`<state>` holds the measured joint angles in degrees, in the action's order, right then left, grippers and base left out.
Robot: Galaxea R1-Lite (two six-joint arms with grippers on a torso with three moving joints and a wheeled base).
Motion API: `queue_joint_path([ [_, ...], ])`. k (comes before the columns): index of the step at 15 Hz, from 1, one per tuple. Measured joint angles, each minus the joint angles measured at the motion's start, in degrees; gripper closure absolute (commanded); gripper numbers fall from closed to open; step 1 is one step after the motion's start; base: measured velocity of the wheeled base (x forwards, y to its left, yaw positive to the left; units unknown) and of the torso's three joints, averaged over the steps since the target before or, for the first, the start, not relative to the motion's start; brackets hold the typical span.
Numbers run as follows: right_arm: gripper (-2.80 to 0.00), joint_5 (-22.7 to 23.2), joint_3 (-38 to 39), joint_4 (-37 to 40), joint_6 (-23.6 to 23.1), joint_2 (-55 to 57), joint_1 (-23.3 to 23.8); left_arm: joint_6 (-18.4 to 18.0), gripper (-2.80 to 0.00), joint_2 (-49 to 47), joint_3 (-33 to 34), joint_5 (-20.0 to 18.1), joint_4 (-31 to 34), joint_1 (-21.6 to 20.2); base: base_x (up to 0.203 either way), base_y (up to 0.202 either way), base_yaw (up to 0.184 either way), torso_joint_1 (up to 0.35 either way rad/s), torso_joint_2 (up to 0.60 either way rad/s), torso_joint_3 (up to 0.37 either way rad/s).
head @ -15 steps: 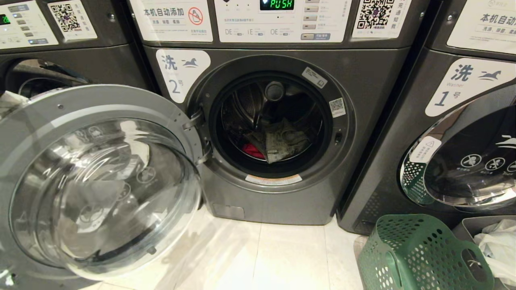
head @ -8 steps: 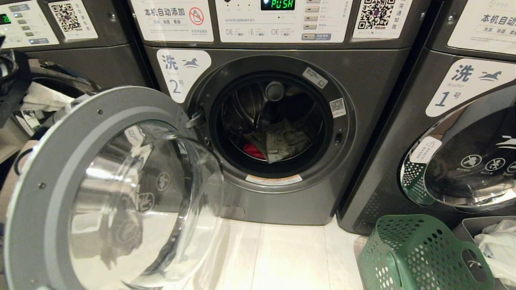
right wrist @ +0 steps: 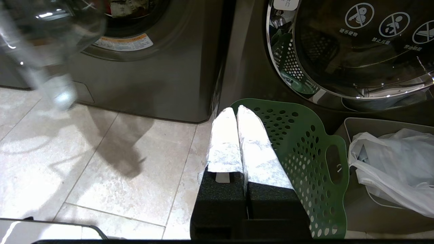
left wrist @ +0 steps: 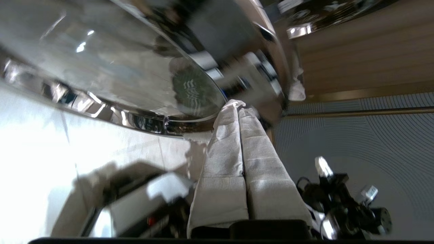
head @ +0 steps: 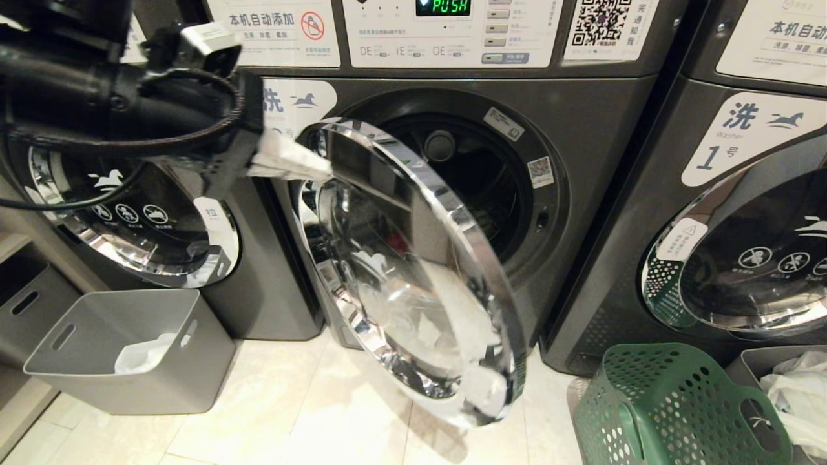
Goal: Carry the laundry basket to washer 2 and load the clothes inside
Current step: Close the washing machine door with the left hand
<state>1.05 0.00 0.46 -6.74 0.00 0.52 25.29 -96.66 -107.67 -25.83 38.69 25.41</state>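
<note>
Blocking washer 2's (head: 581, 129) drum: door (head: 413, 271) | left gripper (head: 323, 169) together | clothes mostly hidden

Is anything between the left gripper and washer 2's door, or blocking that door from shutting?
Nothing visible. The shut left gripper has its white-wrapped fingers at the chrome rim of the round glass door of dark grey washer 2. The half-closed door has only bare floor beside it; the green perforated laundry basket stands off right.

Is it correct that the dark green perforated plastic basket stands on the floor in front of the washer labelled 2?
Not quite. In the head view the dark green perforated plastic basket stands on the floor in front of the washer labelled 1.
</note>
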Motion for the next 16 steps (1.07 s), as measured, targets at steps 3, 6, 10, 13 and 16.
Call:
queue_joint_path([
  [3, 0.00, 0.11, 0.00, 0.00, -0.09, 0.00, 0.00, 0.28, 0.00, -5.18, -0.74, 17.29, -19.44, 9.10, 0.000, 0.000, 0.000, 0.000, 0.00, 0.000],
  [6, 0.00, 0.18, 0.00, 0.05, -0.28, 0.00, 0.00, -8.16, 0.00, -8.08, -2.09, 37.59, -31.83, 11.23, 0.000, 0.000, 0.000, 0.000, 0.00, 0.000],
  [10, 0.00, 0.39, 0.00, 0.06, -0.87, 0.00, 0.00, -19.35, 0.00, -9.83, -1.02, 52.27, -43.89, 9.00, 0.000, 0.000, 0.000, 0.000, 0.00, 0.000],
  [13, 0.00, 2.70, -0.19, -0.82, -2.13, 0.00, -0.02, -19.23, 0.00, -11.21, 1.24, 52.87, -44.69, 9.23, 0.000, 0.000, 0.000, 0.000, 0.00, 0.000],
  [16, 0.00, 12.62, -6.34, 0.08, -0.65, 1.45, -0.06, -19.39, 0.00, -11.53, 1.69, 52.94, -44.62, 10.78, 0.000, 0.000, 0.000, 0.000, 0.00, 0.000],
])
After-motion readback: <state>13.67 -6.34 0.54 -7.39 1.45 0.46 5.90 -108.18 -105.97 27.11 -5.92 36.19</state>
